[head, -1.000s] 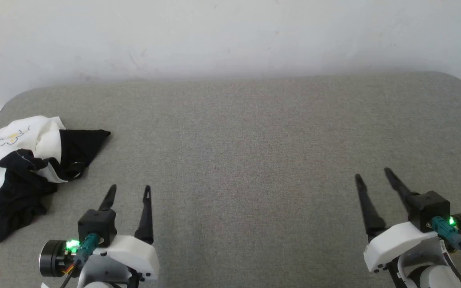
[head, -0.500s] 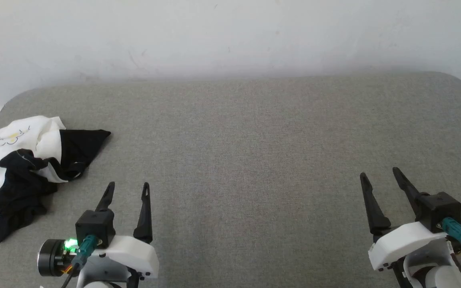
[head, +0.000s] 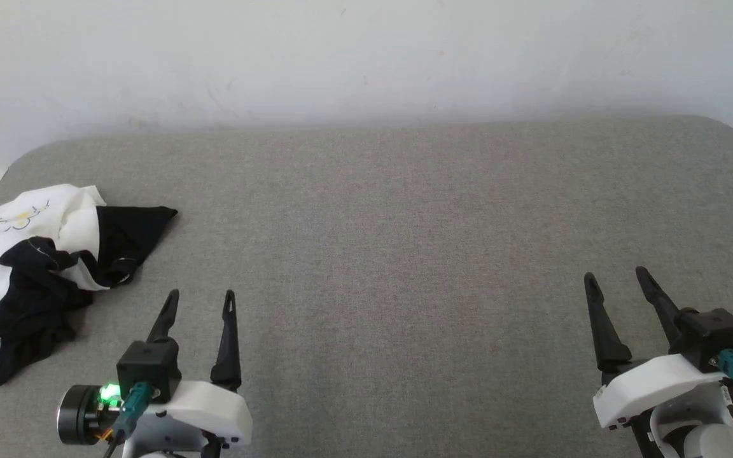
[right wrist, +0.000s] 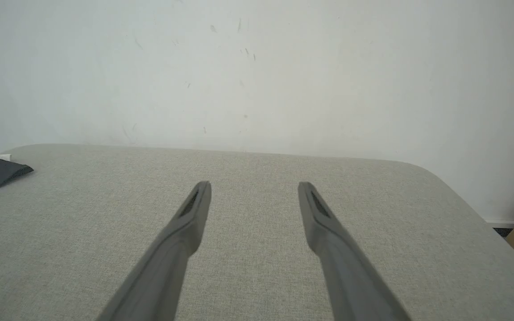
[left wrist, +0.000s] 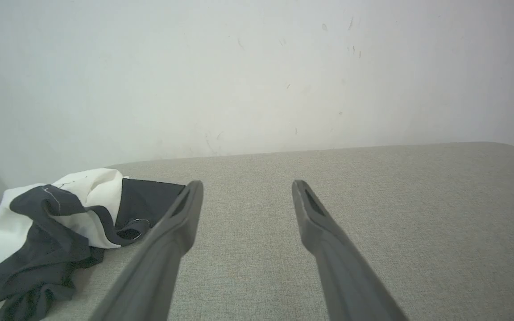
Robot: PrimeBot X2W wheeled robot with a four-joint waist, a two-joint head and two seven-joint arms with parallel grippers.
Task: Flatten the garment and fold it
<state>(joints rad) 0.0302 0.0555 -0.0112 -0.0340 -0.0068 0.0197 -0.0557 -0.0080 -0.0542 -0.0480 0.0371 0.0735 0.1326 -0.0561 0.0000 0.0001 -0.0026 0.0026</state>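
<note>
- work surface (head: 379,210): grey woven fabric, rounded far corners, runs back to a wall
- L gripper (head: 202,294): at near edge, lower left of head view; jaws spread wide, nothing betw. them, tips pointing toward the far side; L wrist view shows bare fabric in the gap
- R gripper (head: 615,273): at near edge, lower right; jaws also wide apart, holding nothing, tips leaning slightly left; well apart from L gripper
- garment (head: 42,254): crumpled heap at left edge of surface, farther back than L gripper and to its left, not touching it; white body bunched up w/ black sleeves draped over, one black corner pointing right; yellow print on the rear white fold; unfolded, not flattened
- wall (head: 366,57): white, lightly scuffed, directly behind far edge
</note>
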